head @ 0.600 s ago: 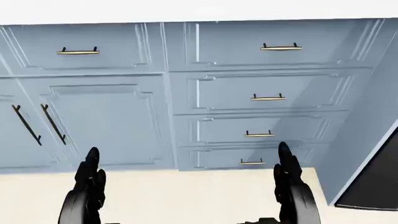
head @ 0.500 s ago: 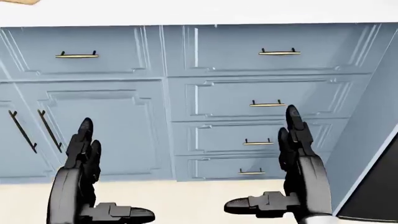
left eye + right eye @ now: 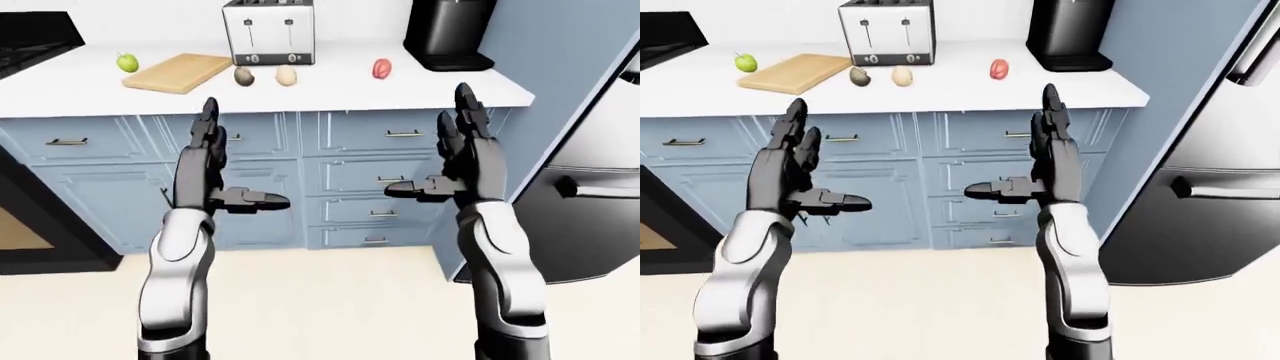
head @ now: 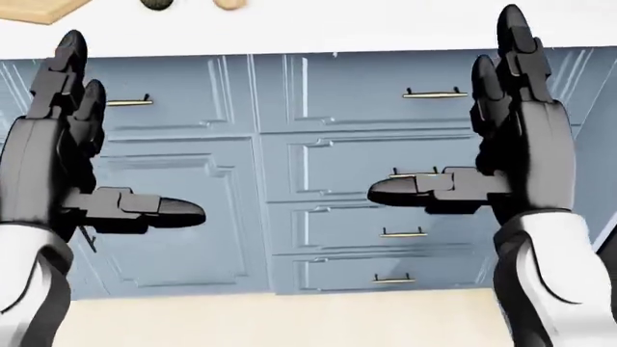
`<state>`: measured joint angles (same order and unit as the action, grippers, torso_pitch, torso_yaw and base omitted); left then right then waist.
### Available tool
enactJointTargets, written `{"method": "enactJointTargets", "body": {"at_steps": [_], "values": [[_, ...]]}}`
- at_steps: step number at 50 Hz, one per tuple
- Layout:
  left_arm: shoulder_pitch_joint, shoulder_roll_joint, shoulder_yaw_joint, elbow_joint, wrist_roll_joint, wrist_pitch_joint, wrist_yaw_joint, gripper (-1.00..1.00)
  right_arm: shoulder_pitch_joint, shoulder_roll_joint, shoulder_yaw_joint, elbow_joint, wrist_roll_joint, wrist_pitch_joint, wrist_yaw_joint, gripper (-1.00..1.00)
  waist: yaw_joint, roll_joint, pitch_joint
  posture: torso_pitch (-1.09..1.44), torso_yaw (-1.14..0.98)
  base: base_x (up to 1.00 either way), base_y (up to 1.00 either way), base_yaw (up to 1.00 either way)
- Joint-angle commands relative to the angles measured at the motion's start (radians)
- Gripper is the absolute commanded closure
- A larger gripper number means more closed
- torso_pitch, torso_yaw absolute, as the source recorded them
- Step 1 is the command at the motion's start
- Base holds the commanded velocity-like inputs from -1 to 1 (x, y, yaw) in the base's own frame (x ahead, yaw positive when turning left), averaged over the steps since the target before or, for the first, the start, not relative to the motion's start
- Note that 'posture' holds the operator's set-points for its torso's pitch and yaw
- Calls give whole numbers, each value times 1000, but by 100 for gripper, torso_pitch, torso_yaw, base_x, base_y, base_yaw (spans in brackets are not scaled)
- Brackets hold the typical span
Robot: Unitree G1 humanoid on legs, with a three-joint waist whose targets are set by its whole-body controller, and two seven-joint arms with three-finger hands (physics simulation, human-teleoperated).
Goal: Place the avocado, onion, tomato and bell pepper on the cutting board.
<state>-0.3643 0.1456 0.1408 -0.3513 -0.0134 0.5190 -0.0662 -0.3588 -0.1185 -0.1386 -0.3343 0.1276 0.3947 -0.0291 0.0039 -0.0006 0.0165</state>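
Note:
On the white counter (image 3: 330,86) lies a wooden cutting board (image 3: 175,73), bare on top. A green bell pepper (image 3: 127,62) sits just off its left corner. To its right lie a dark avocado (image 3: 243,76) and a pale onion (image 3: 286,75), then a red tomato (image 3: 382,69) further right. My left hand (image 3: 225,161) and right hand (image 3: 440,154) are raised below the counter edge, in line with the drawers. Both are open, fingers up and thumbs pointing inward, and hold nothing.
A toaster (image 3: 268,31) stands behind the board and a black coffee machine (image 3: 447,34) at the counter's right end. Blue drawers and doors (image 4: 338,166) fill the cabinet face. A steel fridge (image 3: 590,187) is on the right, a stove (image 3: 30,45) on the left.
Both hands have risen from the bottom of the head view to drawer height. The whole picture has slid down a little, so the camera has tilted up.

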Motion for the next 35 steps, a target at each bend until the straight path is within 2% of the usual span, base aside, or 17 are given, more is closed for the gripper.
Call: {"method": "enactJointTargets", "body": {"at_steps": [1, 5, 8, 11, 14, 16, 18, 21, 24, 26, 27, 28, 29, 30, 32, 35], "values": [[-53, 10, 2, -84, -20, 26, 7, -100, -55, -15, -7, -54, 20, 10, -21, -100, -2, 4, -14, 0, 0, 16, 0, 0], [-42, 19, -5, -117, -13, 41, 4, -100, -88, -35, -16, -112, 45, 71, -39, -100, 0, -1, -3, 0, 0, 19, 0, 0], [-38, 25, 11, -137, -13, 52, 2, -100, -80, -46, -22, -156, 59, 100, -39, -100, -1, 2, 0, 0, 0, 19, 0, 0], [-50, 42, 28, -168, -15, 85, -1, -100, -91, -60, -39, -194, 79, 141, -46, -100, -5, 17, 3, 0, 0, 20, 0, 0], [-67, 56, 41, -201, -19, 122, -5, -100, -113, -76, -50, -223, 98, 177, -54, -100, -7, 45, 9, 0, 0, 19, 0, 0], [-86, 72, 45, -213, -18, 146, -11, -100, -123, -88, -55, -242, 108, 199, -56, -100, -5, 37, -1, 0, 0, 19, 0, 0], [-110, 85, 48, -207, -16, 158, -11, -100, -143, -99, -63, -251, 121, 222, -61, -100, 0, 54, 5, 0, 0, 20, 0, 0], [-151, 92, 46, -188, -13, 163, -9, -100, -171, -111, -64, -252, 128, 235, -70, -100, 7, 39, -1, 0, 0, 20, 0, 0], [-148, 93, 49, -200, -17, 166, -7, -100, -159, -109, -62, -266, 137, 239, -74, -100, 16, 9, 18, 0, 0, 28, 0, 0], [-139, 93, 49, -206, -18, 168, -6, -100, -156, -110, -71, -266, 146, 237, -75, -100, 20, -26, 13, 0, 0, 29, 0, 0], [-140, 93, 56, -210, -24, 170, -4, -100, -155, -109, -67, -267, 146, 236, -78, -100, 20, -60, 0, 0, 0, 30, 0, 0], [-139, 97, 55, -212, -23, 173, -4, -100, -154, -107, -63, -265, 146, 233, -80, -100, 8, -37, 11, 0, 0, 30, 0, 0], [-139, 99, 58, -220, -27, 179, -5, -100, -152, -106, -62, -258, 143, 226, -81, -100, 8, -51, 17, 0, 0, 30, 0, 0], [-140, 101, 62, -223, -29, 179, -3, -100, -155, -103, -63, -262, 149, 231, -85, -100, 5, -56, 24, 0, 0, 30, 0, 0], [-140, 104, 64, -220, -30, 177, -1, -100, -154, -104, -64, -265, 154, 232, -86, -100, -5, -43, 17, 0, 0, 29, 0, 0], [-125, 107, 69, -227, -32, 172, 1, -100, -152, -105, -60, -264, 155, 230, -88, -100, -6, -18, 27, 0, 0, 30, 0, 0]]}}
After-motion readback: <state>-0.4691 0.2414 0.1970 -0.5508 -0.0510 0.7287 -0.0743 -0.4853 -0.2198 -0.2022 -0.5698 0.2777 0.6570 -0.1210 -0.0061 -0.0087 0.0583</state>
